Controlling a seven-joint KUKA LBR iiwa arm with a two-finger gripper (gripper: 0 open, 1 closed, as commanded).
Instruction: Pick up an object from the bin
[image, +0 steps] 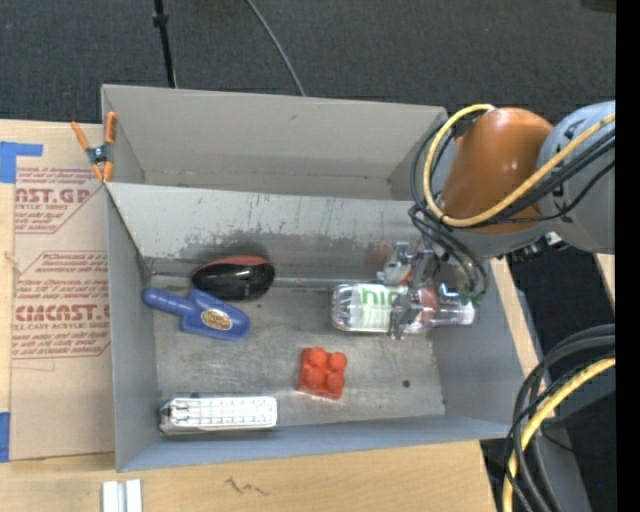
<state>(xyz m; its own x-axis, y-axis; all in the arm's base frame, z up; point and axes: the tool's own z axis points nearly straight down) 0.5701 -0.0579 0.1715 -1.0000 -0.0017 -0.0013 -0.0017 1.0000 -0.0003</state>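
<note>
Up-frame of the jaws, past the far wall of the grey metal bin (250, 130), lies dark carpeted floor (420, 50), crossed by a thin black cable (279, 48) and a black rod (164, 40). Down-frame of the jaws, a pale wooden tabletop (320, 485) carries the bin under even light.

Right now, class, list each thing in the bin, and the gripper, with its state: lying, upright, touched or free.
Clear plastic bottle: lying on its side at the bin's right, under the gripper.
Gripper: down over the bottle's middle.
Black-and-red computer mouse: flat by the back wall, free.
Blue-handled tool: lying flat just in front of the mouse, free.
Red toy brick: lying alone mid-floor.
White strip-shaped pack: flat along the front wall.
</note>
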